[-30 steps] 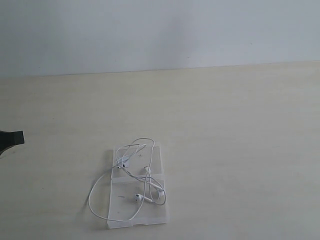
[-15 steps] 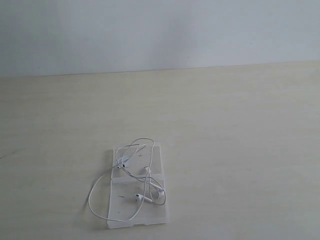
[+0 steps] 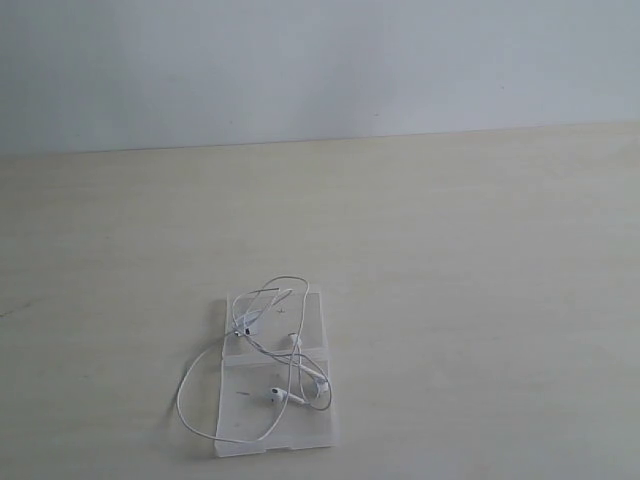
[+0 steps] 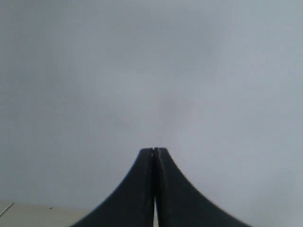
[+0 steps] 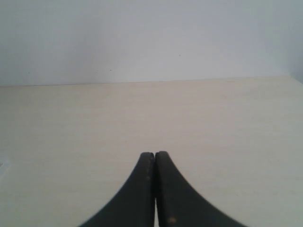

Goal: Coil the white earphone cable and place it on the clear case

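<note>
My left end effector (image 4: 154,152) and right end effector (image 5: 154,155) are both clenched empty. The white earphone cable (image 3: 273,392) lies tangled across the clear case (image 3: 311,322) by the near edge of the worktop (image 3: 480,280), one loop spilling off.

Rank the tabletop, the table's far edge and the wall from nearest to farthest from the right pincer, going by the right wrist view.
From the shut right pincer:
1. Tabletop, directly ahead of its tips.
2. Table's far edge, beyond that stretch.
3. Wall, behind the edge, farthest.
</note>
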### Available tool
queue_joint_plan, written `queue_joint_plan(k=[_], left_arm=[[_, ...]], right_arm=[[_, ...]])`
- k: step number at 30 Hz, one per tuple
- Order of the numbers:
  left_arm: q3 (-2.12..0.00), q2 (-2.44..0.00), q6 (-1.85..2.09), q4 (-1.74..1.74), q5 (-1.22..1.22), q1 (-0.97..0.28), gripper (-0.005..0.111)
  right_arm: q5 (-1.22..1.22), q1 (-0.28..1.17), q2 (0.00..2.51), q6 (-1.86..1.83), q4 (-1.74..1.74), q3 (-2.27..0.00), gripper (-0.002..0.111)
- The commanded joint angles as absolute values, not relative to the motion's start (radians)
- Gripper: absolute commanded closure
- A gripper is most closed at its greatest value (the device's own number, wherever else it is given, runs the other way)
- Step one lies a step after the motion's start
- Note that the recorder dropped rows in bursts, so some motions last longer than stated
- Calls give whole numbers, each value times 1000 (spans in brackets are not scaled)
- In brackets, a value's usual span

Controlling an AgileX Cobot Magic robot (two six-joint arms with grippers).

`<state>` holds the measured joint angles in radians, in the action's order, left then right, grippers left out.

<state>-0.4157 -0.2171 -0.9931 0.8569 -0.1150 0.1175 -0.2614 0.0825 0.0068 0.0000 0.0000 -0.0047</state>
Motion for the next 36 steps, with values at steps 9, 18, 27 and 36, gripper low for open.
queue_joint_plan(k=[9,18,27,36], left_arm=[[-282,-201,-121,469,-308,119,107],[-53,-144,-52,-36,-218,119,107],[0,0,-18,-38,-287,119,107],[0,0,16,-38,-351,119,107]], right_arm=[[-258,76,0,6,0,0,108],[-258,76,0,6,0,0,108],[-258,76,0,6,0,0,108],[-258,76,0,6,0,0,108]])
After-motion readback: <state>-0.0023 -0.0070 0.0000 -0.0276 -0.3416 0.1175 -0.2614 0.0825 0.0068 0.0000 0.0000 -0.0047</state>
